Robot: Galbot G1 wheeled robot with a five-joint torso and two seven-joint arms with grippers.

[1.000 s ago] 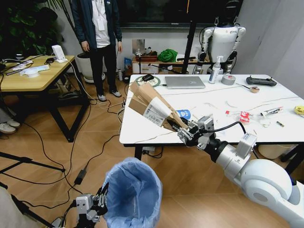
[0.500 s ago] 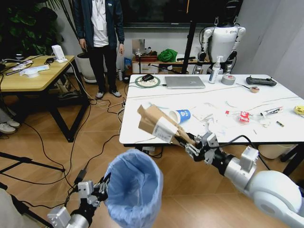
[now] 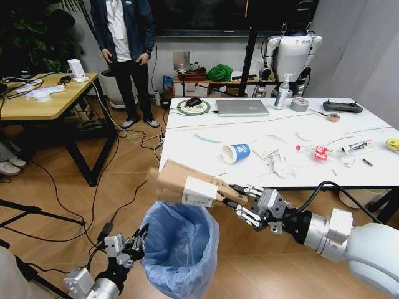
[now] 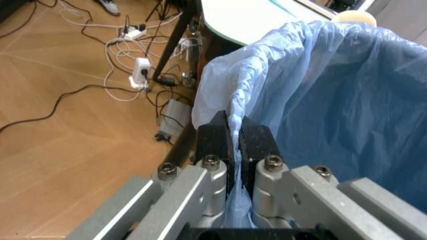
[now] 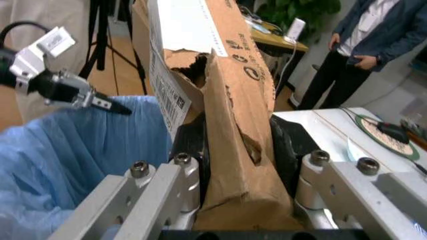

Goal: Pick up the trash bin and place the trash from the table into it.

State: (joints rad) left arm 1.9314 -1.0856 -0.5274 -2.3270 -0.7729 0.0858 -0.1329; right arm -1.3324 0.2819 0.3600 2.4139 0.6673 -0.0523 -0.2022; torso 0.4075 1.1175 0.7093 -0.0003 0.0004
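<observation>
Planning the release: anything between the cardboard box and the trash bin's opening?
No: in the head view the cardboard box hangs just above the trash bin rim, only air between.

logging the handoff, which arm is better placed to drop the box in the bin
Right. Its gripper is clamped on the cardboard box above the trash bin; the left gripper is busy pinching the bin's rim.

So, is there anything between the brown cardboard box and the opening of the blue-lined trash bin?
Nothing visible is in the way. The right gripper holds the brown cardboard box just above the open mouth of the blue-lined trash bin, beside the white marble-look table. The left gripper is clamped on the bag's rim at the side.
</observation>
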